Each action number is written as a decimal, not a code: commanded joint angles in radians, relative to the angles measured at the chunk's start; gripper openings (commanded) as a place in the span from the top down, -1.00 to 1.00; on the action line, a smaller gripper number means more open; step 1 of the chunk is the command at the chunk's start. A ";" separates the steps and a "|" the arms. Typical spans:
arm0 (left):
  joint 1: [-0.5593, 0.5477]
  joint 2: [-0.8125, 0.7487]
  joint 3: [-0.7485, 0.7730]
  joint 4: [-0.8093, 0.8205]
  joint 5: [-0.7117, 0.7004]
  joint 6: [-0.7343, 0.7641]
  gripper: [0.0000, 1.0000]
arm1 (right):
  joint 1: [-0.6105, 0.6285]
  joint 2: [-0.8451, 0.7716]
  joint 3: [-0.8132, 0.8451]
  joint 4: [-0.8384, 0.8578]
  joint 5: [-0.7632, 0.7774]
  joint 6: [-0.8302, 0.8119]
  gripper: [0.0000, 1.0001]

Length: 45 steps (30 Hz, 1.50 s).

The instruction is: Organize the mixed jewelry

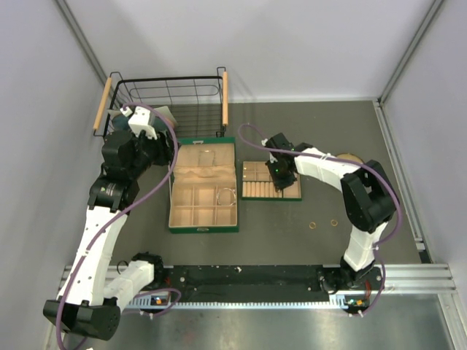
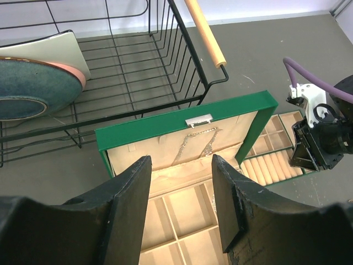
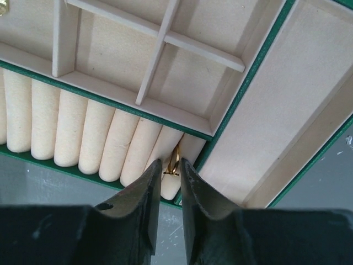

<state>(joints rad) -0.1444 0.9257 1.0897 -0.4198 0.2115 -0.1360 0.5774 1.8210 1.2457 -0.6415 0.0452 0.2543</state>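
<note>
- Your wire basket (image 1: 168, 102) sits at the desk's (image 1: 292, 244) far left (plates (image 2: 33, 88) inside).
- Just before it lies the open box (image 1: 203, 186), with the bracelet hoop (image 1: 226, 195) in a right-hand compartment.
- Right of the box you have the tray (image 1: 271, 181), one ring (image 3: 174, 160) between its rolls (image 3: 99, 138).
- Two loose rings (image 1: 314, 224) lie on the desk, before the tray's right end.

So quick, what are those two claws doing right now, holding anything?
Left gripper: open, empty.
Right gripper: fingers close on either side of a gold ring in the ring rolls; whether it grips cannot be told.
</note>
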 commanded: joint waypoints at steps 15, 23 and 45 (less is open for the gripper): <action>0.006 -0.030 0.006 0.027 0.019 0.053 -0.06 | -0.030 -0.250 0.074 0.000 -0.041 -0.134 0.21; 0.005 -0.059 0.012 -0.016 0.182 0.128 -0.12 | -0.056 -0.500 -0.002 0.000 -0.079 -0.383 0.04; -0.053 -0.041 -0.116 -0.148 0.519 0.417 -0.28 | -0.157 -0.759 -0.436 -0.132 -0.096 -0.779 -0.02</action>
<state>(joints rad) -0.1780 0.8818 0.9840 -0.5533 0.6888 0.2119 0.4644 1.0885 0.8436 -0.7609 -0.0277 -0.4393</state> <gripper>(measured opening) 0.635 0.520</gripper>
